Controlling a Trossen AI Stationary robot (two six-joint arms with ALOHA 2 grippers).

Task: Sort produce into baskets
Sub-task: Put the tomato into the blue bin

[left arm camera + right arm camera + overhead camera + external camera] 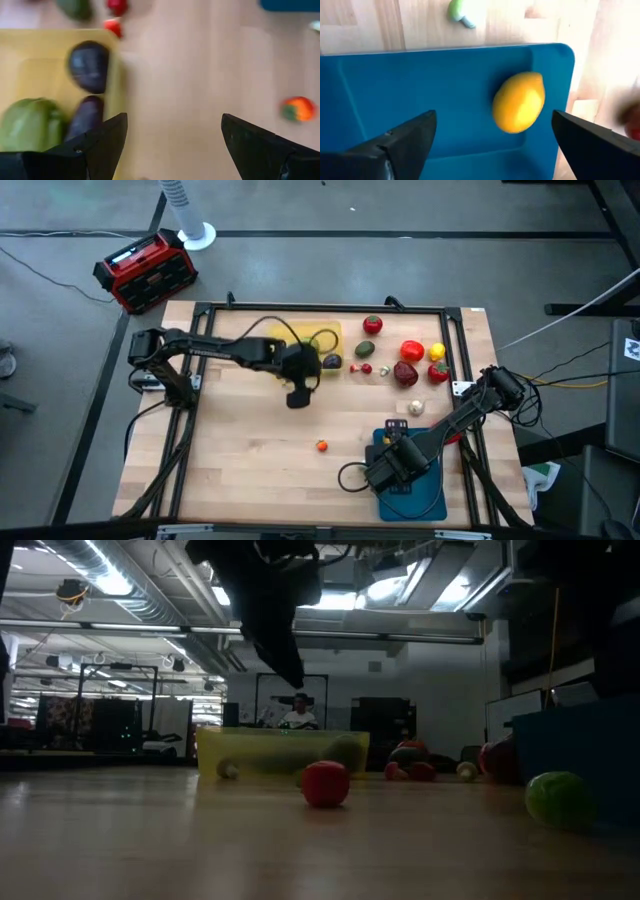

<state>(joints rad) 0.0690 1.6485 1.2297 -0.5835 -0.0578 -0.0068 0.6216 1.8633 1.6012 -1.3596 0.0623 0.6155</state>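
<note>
Produce is lying scattered along the far side of the bench [250, 450]: a red tomato [372, 325] with a green top, a red pepper [412, 352], a yellow piece [437, 352], a dark red piece [405, 374], another red piece [438, 373], a green piece [364, 350] and a few tiny red ones beside it. A pale garlic-like piece [416, 408] is resting nearer the teal basket [420, 498], and one small orange-red fruit [321, 445] with a green cap is sitting alone near the bench's middle.

The yellow basket [325, 332] is sitting at the far edge; the left wrist view is showing a green pepper [30, 124] and two dark purple eggplants [89, 66] lying inside it. The teal basket is sitting at the near right corner, and a yellow lemon [518, 102] is lying in it close to one corner.

The left claw [298, 385] is hanging above bare wood just beside the yellow basket, its fingers spread wide and pinching nothing. The right claw [392, 465] is hovering over the teal basket, fingers likewise spread apart, empty, with the lemon showing between them below.

A red-and-black box [145, 270] is standing on the floor past the bench's far left corner; no writing on it can be read. A person [296, 712] is showing in the room beyond in the low view.
</note>
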